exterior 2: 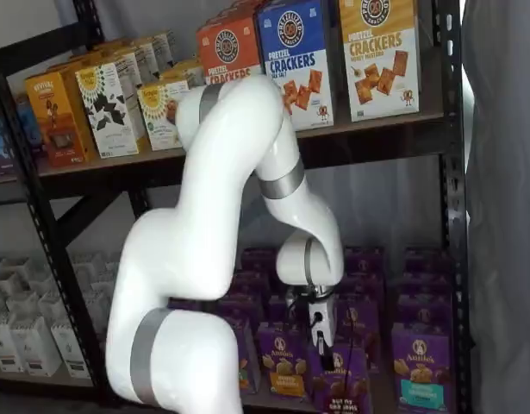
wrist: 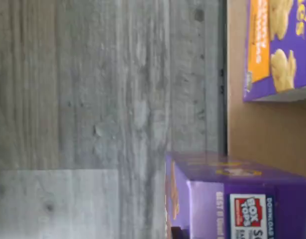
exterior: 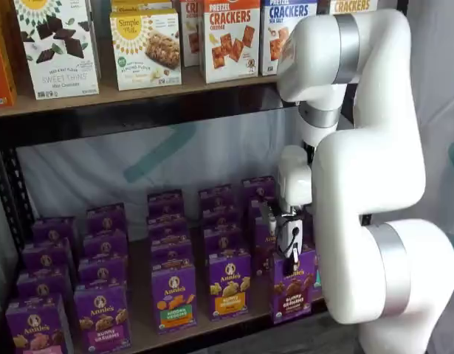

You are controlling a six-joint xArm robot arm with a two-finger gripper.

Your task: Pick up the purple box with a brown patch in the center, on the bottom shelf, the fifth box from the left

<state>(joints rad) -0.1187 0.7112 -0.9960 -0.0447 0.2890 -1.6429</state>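
The purple box [exterior: 292, 292] is being held directly below the gripper [exterior: 293, 254], whose finger state cannot be told.

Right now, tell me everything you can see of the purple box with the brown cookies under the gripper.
The purple box is a small upright carton at the front edge of the bottom shelf. It shows a white round logo, dark brown cookies mid-front, white lettering and a darker lower band. The gripper hangs right over its top, fingers overlapping the upper edge; contact cannot be told. A yellow-banded purple carton stands beside it.
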